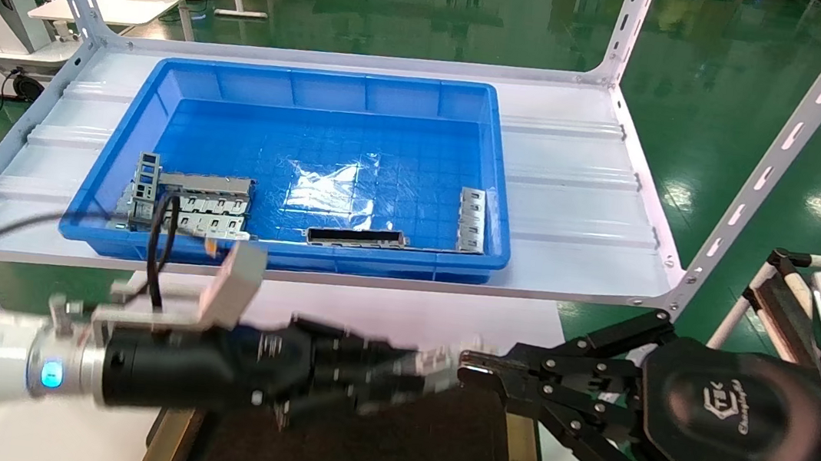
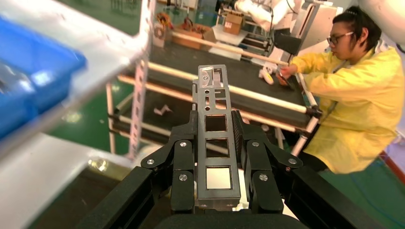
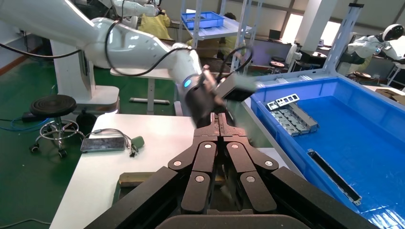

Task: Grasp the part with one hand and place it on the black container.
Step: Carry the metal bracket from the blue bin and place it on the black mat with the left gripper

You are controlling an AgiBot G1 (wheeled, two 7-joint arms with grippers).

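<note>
The part (image 1: pixel 442 358), a slim silver bracket with square cut-outs, is held in my left gripper (image 1: pixel 402 369), which reaches in from the left over the black container (image 1: pixel 431 457). In the left wrist view the part (image 2: pixel 216 143) sits lengthwise between the shut fingers (image 2: pixel 184 162) and sticks out past my left gripper (image 2: pixel 215 119). My right gripper (image 1: pixel 465 362) comes in from the right, shut, with its tips close to the part's free end. In the right wrist view my right gripper (image 3: pixel 220 121) is pressed shut with nothing seen between the fingers, and the left arm's gripper (image 3: pixel 205 102) is just beyond it.
A blue bin (image 1: pixel 497 217) stands on the white metal shelf (image 1: pixel 583 204) behind. It holds stacked grey plates (image 1: pixel 197 202), a dark long bar (image 1: pixel 355 237) and another bracket (image 1: pixel 471 220). A phone with cables (image 3: pixel 102 143) lies on the white table. A person in yellow (image 2: pixel 353 95) sits nearby.
</note>
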